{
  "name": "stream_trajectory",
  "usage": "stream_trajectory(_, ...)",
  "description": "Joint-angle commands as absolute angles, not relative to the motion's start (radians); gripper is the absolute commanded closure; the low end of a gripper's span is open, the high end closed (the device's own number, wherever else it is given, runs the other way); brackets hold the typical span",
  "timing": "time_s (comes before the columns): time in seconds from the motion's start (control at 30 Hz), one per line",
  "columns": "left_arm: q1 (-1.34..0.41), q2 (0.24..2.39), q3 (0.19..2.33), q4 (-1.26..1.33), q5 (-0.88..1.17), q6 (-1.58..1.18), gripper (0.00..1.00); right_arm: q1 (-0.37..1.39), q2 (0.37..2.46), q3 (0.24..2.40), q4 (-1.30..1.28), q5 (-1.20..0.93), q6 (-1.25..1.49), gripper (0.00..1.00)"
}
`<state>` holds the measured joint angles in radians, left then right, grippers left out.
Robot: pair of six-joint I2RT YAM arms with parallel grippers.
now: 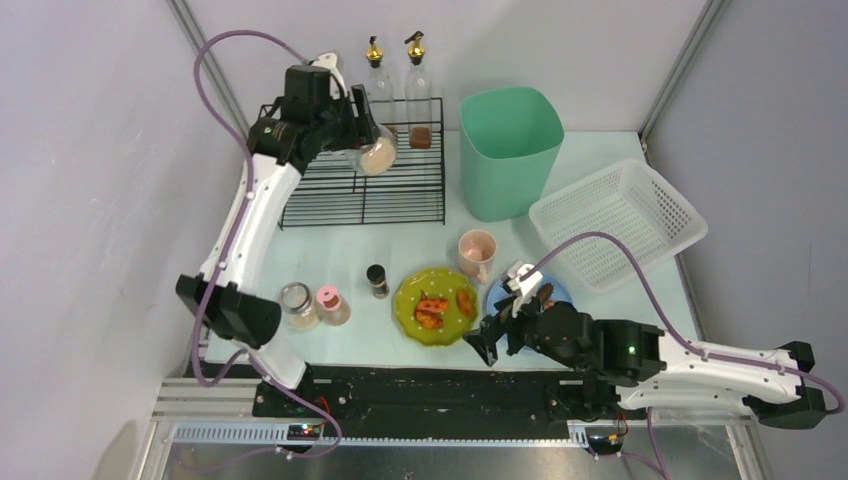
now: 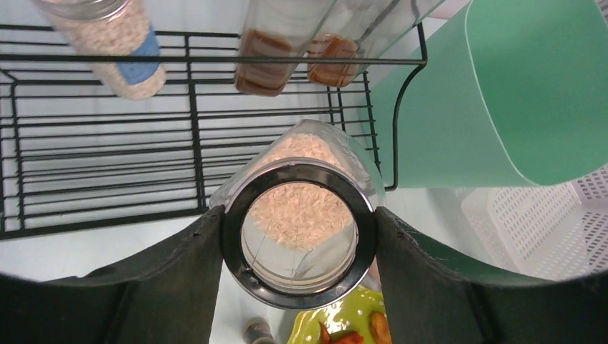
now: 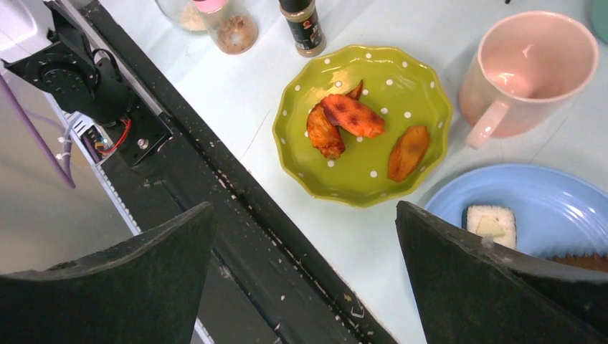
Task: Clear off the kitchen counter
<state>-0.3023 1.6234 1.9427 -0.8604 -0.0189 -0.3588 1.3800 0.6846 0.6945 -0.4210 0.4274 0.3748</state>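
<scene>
The tabletop [image 1: 370, 245] is a smooth, matte, pale mint rectangle framed by aluminium posts. Towards its far left corner stands a black wire rack [image 1: 330, 195] of thin parallel bars. The left gripper [image 1: 365, 135] hangs over the rack. It is clamped on a clear glass jar [image 1: 378, 155] of pale grains, which is tipped on its side. In the left wrist view, the dark fingers [image 2: 179, 287] press both sides of the jar's [image 2: 300, 215] round black ring.

Two tall glass oil bottles [image 1: 376, 70] with gold spouts stand on the far side of the rack. Just to the right of the rack is a mint-green plastic bin [image 1: 508, 150] with rounded corners. A white perforated basket [image 1: 620, 225] lies towards the right edge.

Near the middle sits a glossy pink mug [image 1: 477, 250]. Along the near edge are a clear jar [image 1: 297, 305], a pink-capped jar [image 1: 331, 305] and a dark-capped spice bottle [image 1: 377, 280]. A scalloped green plate [image 1: 405, 300] with white dots holds browned food pieces. A blue plate [image 1: 498, 295] lies just beside it, partly hidden by the right arm.

The right gripper [image 1: 490, 335] hovers low at the near edge with its fingers spread wide, holding nothing.
</scene>
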Motion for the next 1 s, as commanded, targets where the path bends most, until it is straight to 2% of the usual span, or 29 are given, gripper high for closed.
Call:
stream_trajectory(0.0, -0.332, 1.696, 2.1, -0.805, 0.039, -0.374, 1.0, 1.413, 0.609, 0.726, -0.505, 0.504, 0.418, 0.0)
stream_trajectory(0.53, -0.437, 1.942, 2.284, -0.825, -0.098, -0.388, 1.0, 1.488, 0.554, 0.726, -0.587, 0.568, 0.47, 0.0)
stream_trajectory(0.97, -0.482, 2.037, 2.315, -0.842, -0.244, -0.37, 1.0, 1.528, 0.558, 0.726, -0.606, 0.592, 0.491, 0.0)
